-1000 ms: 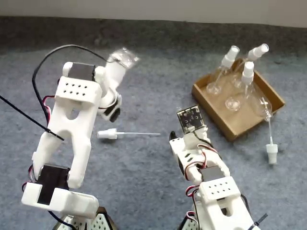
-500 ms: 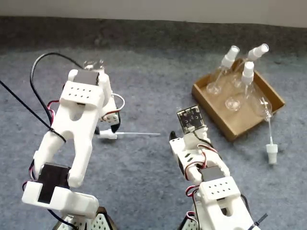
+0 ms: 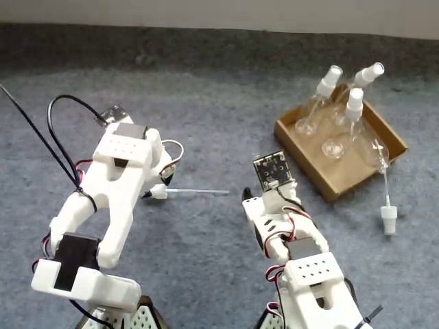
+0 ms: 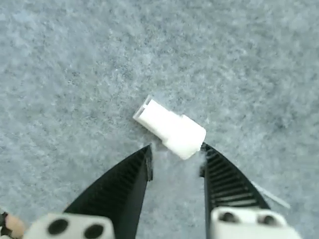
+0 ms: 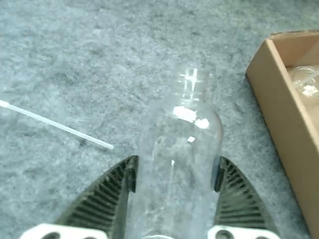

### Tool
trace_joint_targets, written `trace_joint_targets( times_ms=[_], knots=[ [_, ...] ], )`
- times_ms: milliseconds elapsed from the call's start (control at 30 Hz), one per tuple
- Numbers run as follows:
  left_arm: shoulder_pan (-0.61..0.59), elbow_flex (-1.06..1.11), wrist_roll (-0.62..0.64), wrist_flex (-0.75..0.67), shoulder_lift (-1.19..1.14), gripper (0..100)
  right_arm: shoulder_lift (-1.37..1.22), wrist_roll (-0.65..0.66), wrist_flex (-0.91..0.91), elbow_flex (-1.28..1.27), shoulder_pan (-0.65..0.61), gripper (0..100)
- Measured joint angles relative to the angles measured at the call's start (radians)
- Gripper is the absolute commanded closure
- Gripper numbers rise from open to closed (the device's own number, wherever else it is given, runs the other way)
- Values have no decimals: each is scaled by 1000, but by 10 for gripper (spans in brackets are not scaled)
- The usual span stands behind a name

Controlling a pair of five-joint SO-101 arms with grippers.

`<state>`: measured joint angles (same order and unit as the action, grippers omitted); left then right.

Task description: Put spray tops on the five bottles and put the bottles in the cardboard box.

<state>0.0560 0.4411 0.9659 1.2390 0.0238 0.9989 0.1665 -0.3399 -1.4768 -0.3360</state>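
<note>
Risk here: left gripper (image 4: 176, 149) hangs part open, holding nothing, tips just short of the spray top (image 4: 172, 128) on the carpet (image 4: 75, 59), so closing now might just nudge it away. Right gripper (image 5: 175, 164) is clamped on the bottle (image 5: 179, 134). Loads of free carpet around; cardboard box (image 3: 303, 162) sits well apart.

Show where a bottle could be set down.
Bare carpet lies between the left arm and the box beyond the tube, and between that arm and the right arm on its near side. The box, holding four bottles, is crowded; a spray top lies beside it.
</note>
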Motion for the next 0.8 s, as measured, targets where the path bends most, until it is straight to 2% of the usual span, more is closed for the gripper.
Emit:
trace_joint_targets(
  times_ms=[267, 700, 800],
  knots=[
    [-2, 107, 15, -181, 2, 874, 0, 0, 0, 0, 0, 853],
    [-3, 137, 15, -199, 6, 874, 0, 0, 0, 0, 0, 853],
    [0, 137, 15, -161, 6, 873, 0, 0, 0, 0, 0, 853]
  ],
)
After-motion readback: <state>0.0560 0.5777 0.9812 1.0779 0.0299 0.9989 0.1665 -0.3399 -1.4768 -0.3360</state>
